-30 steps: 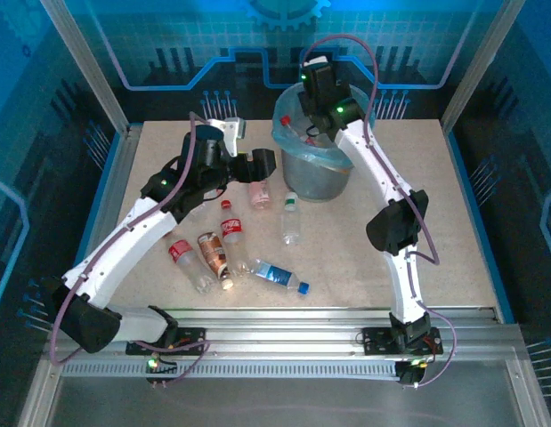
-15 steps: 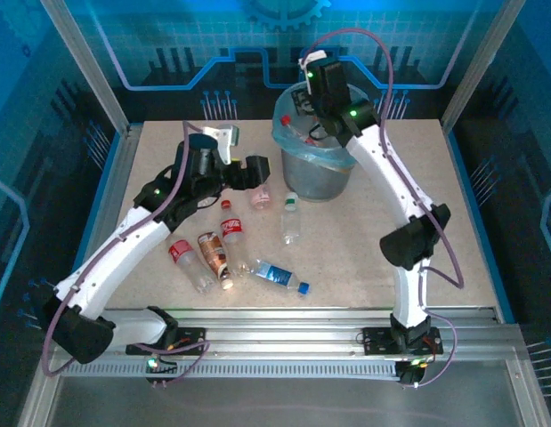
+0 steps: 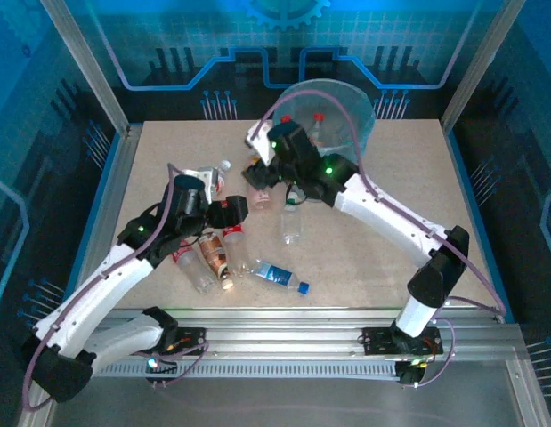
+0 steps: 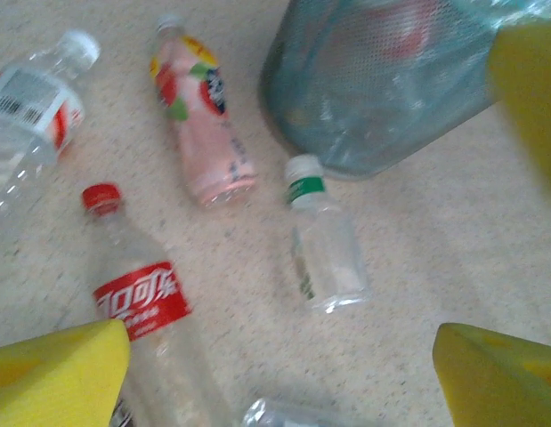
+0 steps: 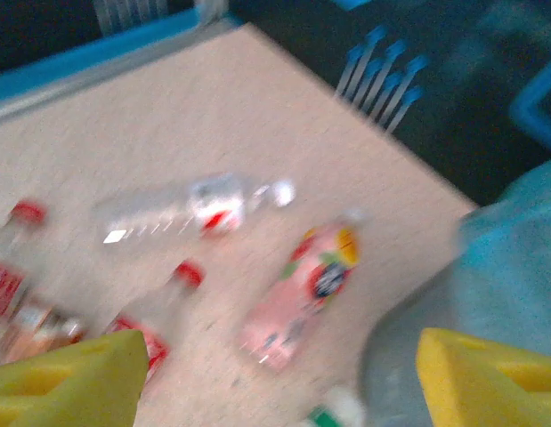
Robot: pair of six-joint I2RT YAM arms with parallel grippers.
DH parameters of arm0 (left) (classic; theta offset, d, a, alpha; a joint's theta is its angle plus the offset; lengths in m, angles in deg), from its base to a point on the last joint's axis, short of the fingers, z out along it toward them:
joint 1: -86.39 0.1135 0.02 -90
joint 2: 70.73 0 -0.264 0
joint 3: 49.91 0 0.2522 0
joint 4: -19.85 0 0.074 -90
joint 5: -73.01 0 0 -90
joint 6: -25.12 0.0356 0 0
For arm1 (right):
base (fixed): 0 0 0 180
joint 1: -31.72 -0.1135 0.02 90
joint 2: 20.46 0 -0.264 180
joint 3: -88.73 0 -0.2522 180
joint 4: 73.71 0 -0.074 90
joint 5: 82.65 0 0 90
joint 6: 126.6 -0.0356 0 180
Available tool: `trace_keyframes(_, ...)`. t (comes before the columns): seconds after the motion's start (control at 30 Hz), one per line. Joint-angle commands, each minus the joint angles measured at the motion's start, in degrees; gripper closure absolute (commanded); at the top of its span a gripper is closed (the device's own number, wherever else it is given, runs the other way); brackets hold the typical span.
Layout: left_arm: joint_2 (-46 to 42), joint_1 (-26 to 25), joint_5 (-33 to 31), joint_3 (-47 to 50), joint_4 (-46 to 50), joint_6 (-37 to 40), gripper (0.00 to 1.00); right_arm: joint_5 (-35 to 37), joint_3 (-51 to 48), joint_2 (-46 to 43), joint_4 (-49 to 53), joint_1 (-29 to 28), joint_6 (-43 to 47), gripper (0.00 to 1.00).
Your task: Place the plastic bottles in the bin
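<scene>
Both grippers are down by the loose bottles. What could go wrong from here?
1. The left gripper and right gripper are both open close to the pink bottle, so the arms may collide.
2. The green-capped bottle lies beside the bin, so a finger could hit its wall.

A beige speckled table [image 3: 364, 258] sits inside a booth washed in blue light. Beyond the table's far edge stand dark wall panels [image 3: 168, 36] traced with glowing circuit lines and a gear motif [image 3: 284, 9]. Aluminium posts [image 3: 84, 62] rise at its far corners. A grooved metal rail [image 3: 284, 325] runs along its near edge.
</scene>
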Motion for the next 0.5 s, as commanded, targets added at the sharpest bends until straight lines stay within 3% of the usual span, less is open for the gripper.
trace_keyframes(0.0, -3.19, 0.56, -3.58, 3.24, 5.23, -3.31, 0.09, -10.04, -8.04, -1.59, -3.42, -0.80, 0.11, 0.20)
trace_keyframes(0.2, -6.87, 0.73, -6.14, 8.40, 10.21, -7.59, 0.09, -13.66, -17.55, -0.49, -0.25, -3.71, -0.80, 0.21)
trace_keyframes(0.47, -8.42, 0.87, -5.61, 13.42, 11.22, -9.05, 0.09, -14.87, -25.46, 0.93, 3.10, -7.59, 0.22, 0.14)
